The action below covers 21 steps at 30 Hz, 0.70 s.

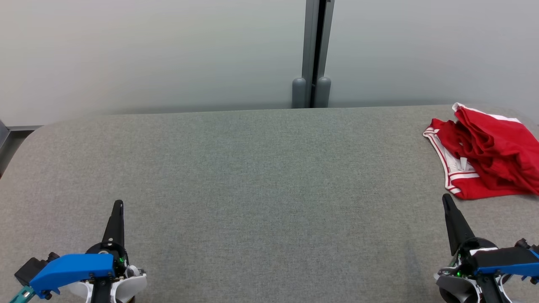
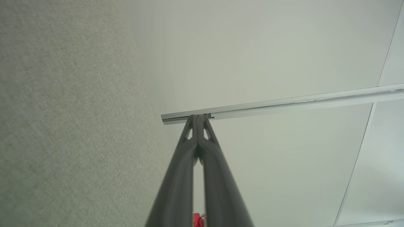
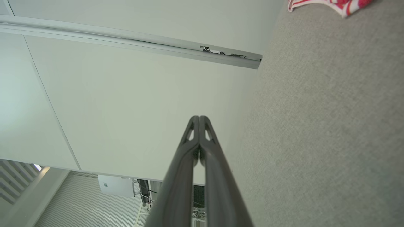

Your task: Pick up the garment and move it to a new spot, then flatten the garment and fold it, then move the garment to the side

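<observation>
The garment (image 1: pixel 484 155), red with white striped trim, lies crumpled at the far right of the grey fabric table (image 1: pixel 261 176), partly cut off by the head view's right edge. Its striped edge (image 3: pixel 331 4) also peeks in at the top of the right wrist view. My right gripper (image 1: pixel 445 201) stands shut at the lower right, its tip just short of the garment's near edge, not touching it. At the lower left, my left gripper (image 1: pixel 119 205) is shut and empty, far from the garment. Both wrist views show the fingers pressed together, left (image 2: pixel 199 117) and right (image 3: pixel 199 118).
A pale wall runs behind the table, with a grey vertical post (image 1: pixel 312 54) at its middle. The table's rounded corner (image 1: pixel 25 139) drops off at the left. Wide bare grey fabric lies between the two grippers.
</observation>
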Available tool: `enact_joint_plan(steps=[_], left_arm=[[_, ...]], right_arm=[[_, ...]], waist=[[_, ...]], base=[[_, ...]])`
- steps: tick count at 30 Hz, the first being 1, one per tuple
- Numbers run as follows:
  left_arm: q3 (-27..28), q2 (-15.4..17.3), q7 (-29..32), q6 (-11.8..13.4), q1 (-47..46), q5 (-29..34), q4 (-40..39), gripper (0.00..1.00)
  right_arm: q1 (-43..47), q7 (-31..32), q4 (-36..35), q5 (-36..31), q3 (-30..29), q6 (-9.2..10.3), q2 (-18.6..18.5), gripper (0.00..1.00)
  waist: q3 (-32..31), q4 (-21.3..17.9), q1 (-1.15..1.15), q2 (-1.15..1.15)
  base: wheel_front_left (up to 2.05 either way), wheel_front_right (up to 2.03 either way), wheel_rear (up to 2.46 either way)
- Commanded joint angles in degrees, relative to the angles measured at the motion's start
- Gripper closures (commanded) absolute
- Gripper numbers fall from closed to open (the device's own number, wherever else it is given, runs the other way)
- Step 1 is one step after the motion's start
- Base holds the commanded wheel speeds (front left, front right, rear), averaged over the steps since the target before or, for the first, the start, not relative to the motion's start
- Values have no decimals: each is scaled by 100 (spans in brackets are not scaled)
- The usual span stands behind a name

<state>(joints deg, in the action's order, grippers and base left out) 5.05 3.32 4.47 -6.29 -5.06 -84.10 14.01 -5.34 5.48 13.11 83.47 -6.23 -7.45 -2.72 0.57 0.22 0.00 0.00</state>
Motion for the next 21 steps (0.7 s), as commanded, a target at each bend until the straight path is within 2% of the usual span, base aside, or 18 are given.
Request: enact_joint_plan(steps=[1, 21], left_arm=[[52, 1, 35, -54, -106, -103, -14, 100], [167, -56, 231, -138, -146, -849, 7, 100]], right_arm=[[-75, 18, 1, 112, -23, -6, -27, 100], [-127, 119, 105, 917, -40, -6, -28, 100]], waist=[[-2, -1, 0, 0], [-40, -22, 0, 0]], base=[[0, 0, 0], [0, 0, 0]])
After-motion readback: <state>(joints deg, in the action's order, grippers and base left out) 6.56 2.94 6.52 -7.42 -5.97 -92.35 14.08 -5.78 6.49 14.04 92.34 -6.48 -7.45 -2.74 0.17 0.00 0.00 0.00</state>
